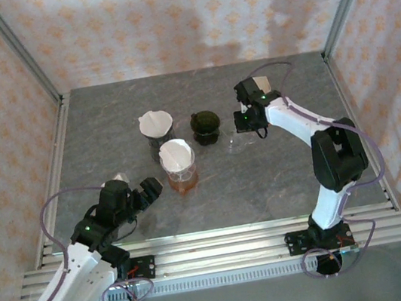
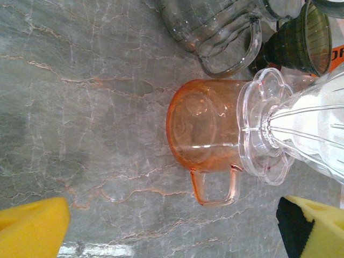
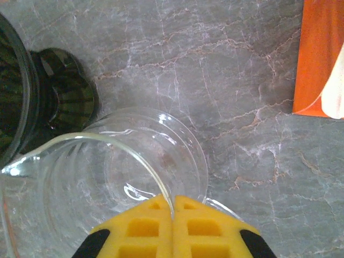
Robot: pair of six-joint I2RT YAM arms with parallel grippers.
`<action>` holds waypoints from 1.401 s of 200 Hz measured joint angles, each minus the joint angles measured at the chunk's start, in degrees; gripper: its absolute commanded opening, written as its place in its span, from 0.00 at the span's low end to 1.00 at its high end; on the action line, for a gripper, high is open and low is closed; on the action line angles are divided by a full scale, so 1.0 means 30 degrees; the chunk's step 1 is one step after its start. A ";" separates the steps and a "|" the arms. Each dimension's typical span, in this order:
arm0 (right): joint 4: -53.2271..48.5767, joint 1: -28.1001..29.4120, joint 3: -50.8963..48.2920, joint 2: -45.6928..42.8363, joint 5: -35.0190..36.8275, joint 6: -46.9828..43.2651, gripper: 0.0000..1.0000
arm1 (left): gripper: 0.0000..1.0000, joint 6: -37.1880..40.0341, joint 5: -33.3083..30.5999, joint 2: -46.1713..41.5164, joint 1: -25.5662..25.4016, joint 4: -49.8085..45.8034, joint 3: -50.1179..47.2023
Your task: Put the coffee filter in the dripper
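Fingers (image 2: 32, 226) of the left gripper (image 1: 136, 185) stand spread wide and hold nothing, low over the table (image 1: 106, 135) at its near left. Just right of them stands an orange mug (image 1: 181, 179) with a clear dripper (image 2: 267, 129) on top. A white coffee filter (image 1: 175, 154) sits inside that dripper. Behind it, a glass mug (image 1: 156, 145) carries a second filter (image 1: 155, 121) in its own cone. Further right is a dark green dripper (image 1: 205, 124), apart from both mugs. Near it is an empty glass jug (image 3: 107, 183); whether its base rests fully on the table cannot be told. The right gripper (image 3: 173, 201) has its yellow pads (image 3: 145, 231) pressed together on the rim of the glass jug, pinching it. At the right edge of the right wrist view lies an orange flat item (image 3: 320, 54), which cannot be identified.
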 measured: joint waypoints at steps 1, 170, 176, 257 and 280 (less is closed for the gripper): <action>0.0000 0.0015 -0.0051 -0.0044 0.0015 -0.0058 0.00 | 1.00 0.0007 0.0000 0.0000 0.0000 0.0000 0.0000; -0.1989 0.7970 -0.6601 -0.7766 0.0714 0.3060 0.00 | 1.00 0.0000 -0.0510 0.0022 0.0000 0.0080 -0.0007; -0.1953 0.8225 -0.6696 -0.7861 0.0714 0.3213 0.00 | 1.00 0.0000 -0.0510 0.0022 0.0000 0.0080 -0.0007; -0.0933 1.0112 -0.7745 -0.8021 0.0933 0.4626 0.01 | 1.00 -0.0058 -0.0576 0.0080 0.0000 0.0306 -0.0386; -0.0568 1.0163 -0.7847 -0.8021 0.0933 0.4896 0.15 | 1.00 -0.0066 -0.0568 0.0146 0.0000 0.0510 -0.0510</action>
